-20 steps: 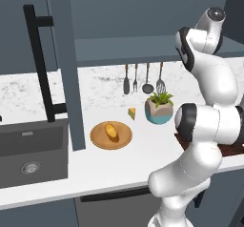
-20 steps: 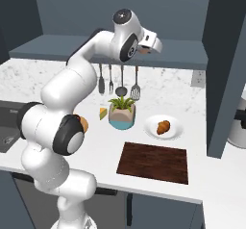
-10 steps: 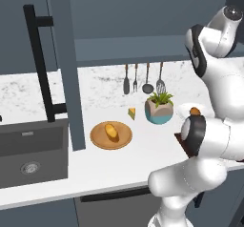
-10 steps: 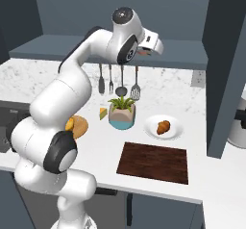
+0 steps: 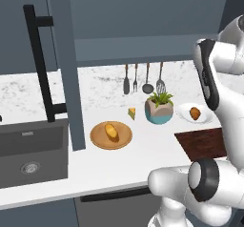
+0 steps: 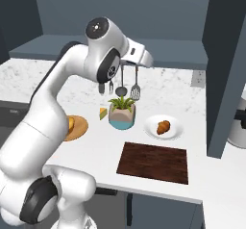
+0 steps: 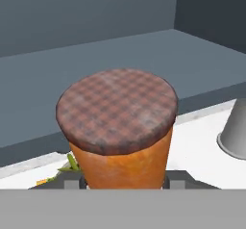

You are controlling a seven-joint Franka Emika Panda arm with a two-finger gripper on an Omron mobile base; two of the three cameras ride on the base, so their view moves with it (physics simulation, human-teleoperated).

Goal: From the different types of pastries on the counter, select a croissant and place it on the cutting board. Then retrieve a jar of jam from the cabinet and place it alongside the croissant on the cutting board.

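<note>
Jam jar [image 7: 117, 127] sits clamped between the end effector [image 7: 124, 180] fingers, carried high above the tabletop [image 6: 96, 146] for delivery; cutting board [image 6: 153, 161] lies bare, croissant [image 6: 163, 126] on its white plate [image 6: 177, 132].

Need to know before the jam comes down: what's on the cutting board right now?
Nothing shows on the cutting board. The croissant sits on the white plate behind it. In the left base view the arm covers the board's right part.

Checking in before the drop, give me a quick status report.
Gripper shut on jar of jam, high over the counter. Cutting board bare; croissant on its white plate. Nothing blocking the board.
</note>
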